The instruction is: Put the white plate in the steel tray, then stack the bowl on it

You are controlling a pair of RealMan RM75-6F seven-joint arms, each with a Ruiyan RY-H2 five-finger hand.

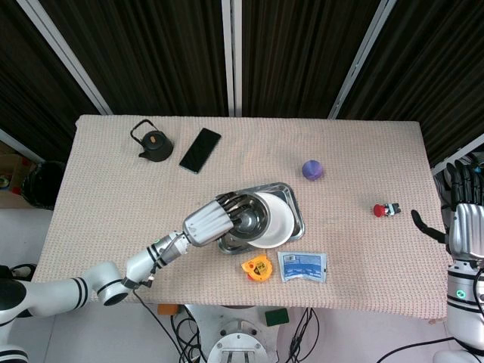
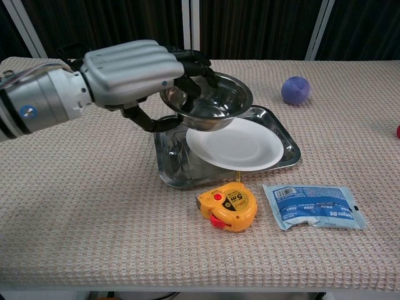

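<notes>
Left hand (image 2: 134,72) grips the steel bowl (image 2: 208,100) by its rim, fingers curled over the edge, holding it tilted in the air above the tray (image 2: 175,172) and over the near-left part of the plate (image 2: 240,147), not touching it. Plate lies inside the tray. Right hand (image 1: 463,219) hangs off the table's right edge, holding nothing, fingers apart; a tape measure (image 2: 227,205) and a packet (image 2: 314,205) lie just in front of the tray.
</notes>
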